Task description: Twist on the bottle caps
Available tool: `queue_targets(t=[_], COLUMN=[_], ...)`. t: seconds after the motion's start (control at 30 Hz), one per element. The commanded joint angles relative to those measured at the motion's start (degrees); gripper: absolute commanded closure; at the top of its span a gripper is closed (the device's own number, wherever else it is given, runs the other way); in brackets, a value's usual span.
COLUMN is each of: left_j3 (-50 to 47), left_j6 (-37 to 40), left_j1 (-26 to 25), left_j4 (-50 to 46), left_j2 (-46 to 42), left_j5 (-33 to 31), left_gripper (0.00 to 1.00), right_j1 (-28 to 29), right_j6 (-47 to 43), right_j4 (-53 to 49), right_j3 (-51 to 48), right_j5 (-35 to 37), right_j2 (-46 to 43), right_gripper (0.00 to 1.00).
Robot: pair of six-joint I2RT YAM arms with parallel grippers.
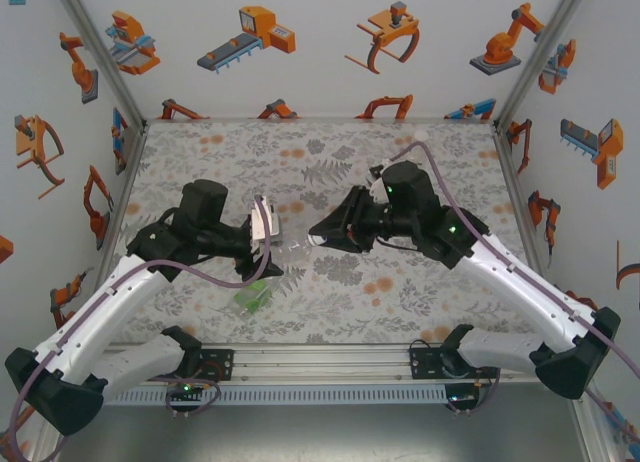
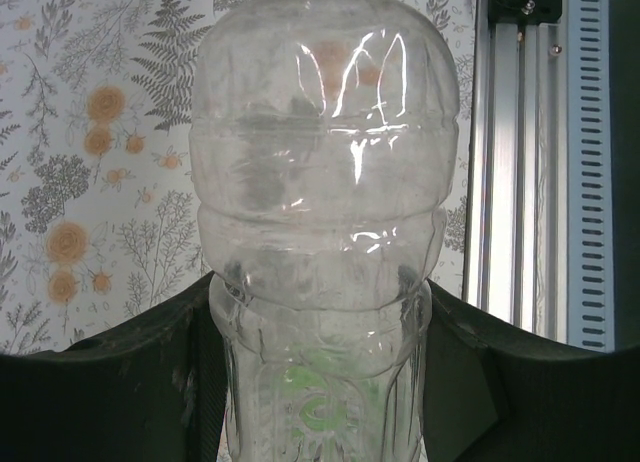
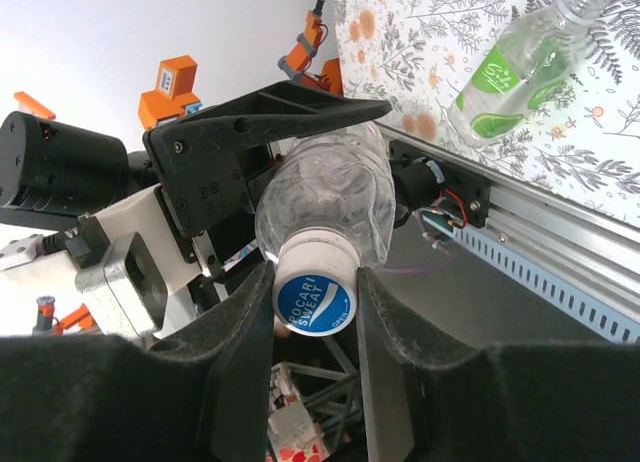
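Top external: left gripper (image 1: 262,237) holds a clear bottle (image 1: 268,225) off the floral worktop (image 1: 330,162). The bottle's long axis is roughly level, running left-right, mouth end toward the right gripper (image 1: 318,239), which meets it mid-worktop.

Left wrist: left jaws are closed on the bottle's lower body, one finger (image 2: 150,382) on each side, and the bottle's shoulder extends away from the camera.

Right wrist: right jaws are pinched on the cap (image 3: 315,297), which has a white skirt and a blue "POCARI SWEAT" top facing the camera. It sits over the mouth of the clear bottle (image 3: 325,197), and both fingers touch the cap's sides. The bottle's axis points straight back from the cap toward the left gripper's black jaws.

A green bottle (image 1: 252,297) lies on its side on the worktop near the front rail (image 1: 320,362), below the left gripper. It lies diagonal, neck pointing away from the rail and to the right; seen also from the right wrist (image 3: 510,72).
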Motion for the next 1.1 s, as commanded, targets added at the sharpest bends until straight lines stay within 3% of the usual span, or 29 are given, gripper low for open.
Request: queue_targets(t=[0.0, 0.07, 0.13, 0.33, 0.6, 0.7, 0.83, 1.07], left_j3=[0.74, 0.55, 0.67, 0.65, 0.53, 0.29, 0.4, 0.47], left_j6=[0.02, 0.08, 0.01, 0.34, -0.19, -0.37, -0.58, -0.59], left_j1=[-0.66, -0.67, -0.77, -0.83, -0.98, -1.12, -1.22, -1.29], left_j4=[8.17, 8.23, 8.27, 8.25, 8.23, 8.28, 8.24, 8.23], left_j2=[-0.42, -0.39, -0.41, -0.83, -1.39, -1.64, -1.39, -1.14], left_j5=[4.42, 4.52, 5.05, 6.67, 8.79, 8.75, 9.02, 9.1], left_gripper=[1.0, 1.0, 1.0, 1.0, 1.0, 1.0, 1.0, 1.0], right_j1=[0.46, 0.28, -0.15, -0.3, -0.34, -0.34, -0.34, -0.35], right_j6=[-8.97, -19.02, -29.37, -62.6, -103.93, -111.6, -112.43, -112.93], right_j4=[-2.99, -4.82, -6.79, -8.47, -16.22, -13.5, -6.0, -8.72], right_j3=[6.94, 11.16, 14.44, 17.82, 20.36, 18.1, 14.28, 15.4], right_j5=[-1.56, -1.98, -2.66, -4.88, -18.73, -22.37, -22.92, -23.53], right_j2=[1.45, 1.59, 1.3, -0.96, 1.31, 0.49, -0.6, 0.98], right_gripper=[0.65, 0.45, 0.38, 0.38, 0.44, 0.44, 0.43, 0.52])
